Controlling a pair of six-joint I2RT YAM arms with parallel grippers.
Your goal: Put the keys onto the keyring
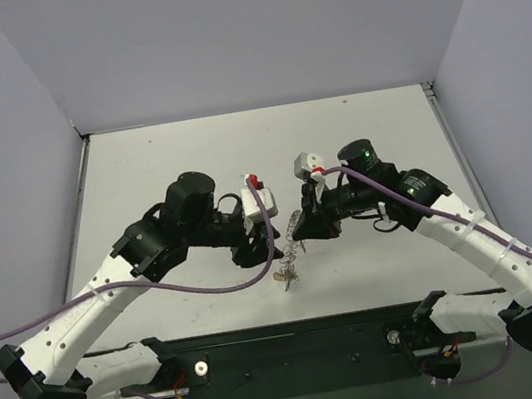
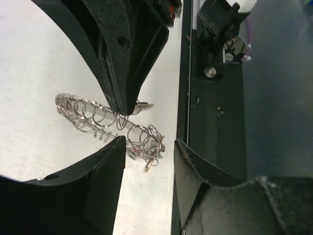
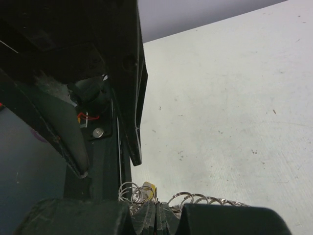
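- At mid-table, between the two arms: a large silvery metal keyring [image 2: 88,111] of coiled wire. From overhead it is only a thin glinting streak, its upper end lost against the black fingers.
- Tiny keys [image 2: 146,165]: a small cluster at the ring's near end. One pale yellowish piece dangles there, and one silver blade pokes out from behind the upper finger. Heads and colours are otherwise too small to tell.
- Right gripper [image 3: 156,214]: cut off by the bottom edge of its wrist view. Its fingers are pressed together, clamped on the keyring, with coils showing on either side of the seam.
- Left gripper [image 2: 122,125]: jaws parted, the coil just beyond the fingertips. One fingertip comes close to the wire; contact is uncertain.
- Keyring, appearance: loose bright loops strung like a spring, slanting above the pale grey tabletop [image 1: 189,161]. It hangs clear of the surface.
- Black base plate [image 1: 300,351] at the near edge; purple cables [image 1: 209,286] trail from both arms.
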